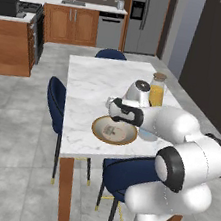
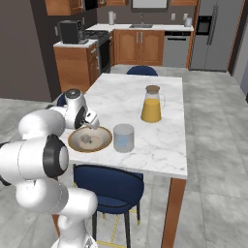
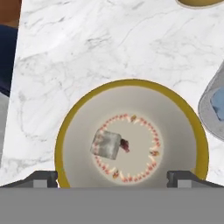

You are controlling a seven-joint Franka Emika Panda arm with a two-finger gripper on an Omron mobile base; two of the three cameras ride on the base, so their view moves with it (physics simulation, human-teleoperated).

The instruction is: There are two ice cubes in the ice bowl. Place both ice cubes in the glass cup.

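Your jaws stood spread wide and empty, the gripper (image 3: 112,177) poised straight over the ice bowl (image 3: 65,135) — tips flanking its near rim, a fair stance, I judged, for dropping onto the cube below. The greyish-white ice cube (image 3: 106,145) lay alone a little off the bowl's centre, inside the ring of small red marks on the bowl floor. The pale blue ice cube (image 3: 217,103) already sat in the glass cup (image 2: 123,137), which stood on the marble tabletop (image 2: 169,131) just beside the bowl, so half the job looked done. The orange-filled bottle (image 2: 151,104) stood farther back, beyond the cup, well clear of the short path from bowl to cup. Dark blue chairs (image 1: 56,101) ringed the tabletop below its edge; nothing stood between your jaws and the cube.
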